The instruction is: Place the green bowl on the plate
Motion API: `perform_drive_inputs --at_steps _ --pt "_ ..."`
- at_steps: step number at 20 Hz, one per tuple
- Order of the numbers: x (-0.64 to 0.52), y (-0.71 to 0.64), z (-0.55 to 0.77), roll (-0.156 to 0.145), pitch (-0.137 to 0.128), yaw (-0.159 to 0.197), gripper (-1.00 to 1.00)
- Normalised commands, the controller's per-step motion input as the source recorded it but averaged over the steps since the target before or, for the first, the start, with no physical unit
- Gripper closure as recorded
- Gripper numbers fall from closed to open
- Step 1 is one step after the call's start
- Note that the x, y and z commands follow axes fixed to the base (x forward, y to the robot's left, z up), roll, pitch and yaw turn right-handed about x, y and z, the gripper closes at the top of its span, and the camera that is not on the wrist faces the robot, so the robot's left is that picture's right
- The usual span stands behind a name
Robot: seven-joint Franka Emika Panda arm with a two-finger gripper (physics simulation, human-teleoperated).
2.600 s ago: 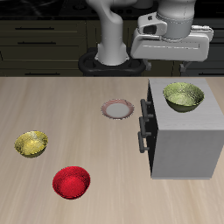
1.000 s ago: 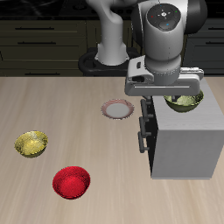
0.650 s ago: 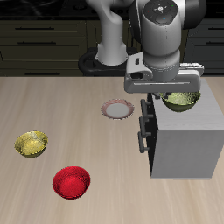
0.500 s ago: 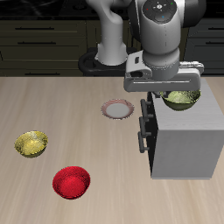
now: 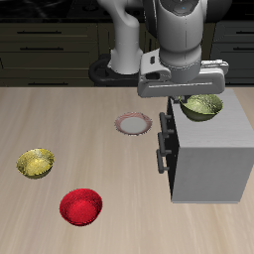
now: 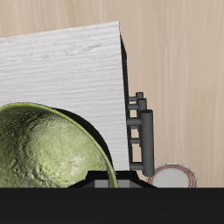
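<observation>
Green bowl (image 5: 203, 107) tilted, raised just above the grey cabinet's (image 5: 209, 159) top near its back edge, clamped at the rim by the claw (image 5: 194, 101). Arm upright over the cabinet, wrist pointing down. Plate (image 5: 133, 124) on the tabletop (image 5: 69, 129) beside the cabinet's handle side, apart from it.
</observation>
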Motion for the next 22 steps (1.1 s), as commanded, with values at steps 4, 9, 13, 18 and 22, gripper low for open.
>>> perform_drive_inputs --at_steps 4,9,13,18,22 --pt "-0.23 -0.20 0.16 -0.017 -0.075 0.046 1.00" --pt "-0.28 -0.16 0.27 0.009 -0.053 -0.005 1.00" --pt "-0.52 -0.04 0.26 0.086 -0.066 -0.003 1.00" --pt "-0.37 0.00 0.13 0.032 -0.054 0.001 1.00" --pt "-0.29 -0.11 0.15 -0.002 -0.058 0.015 1.00"
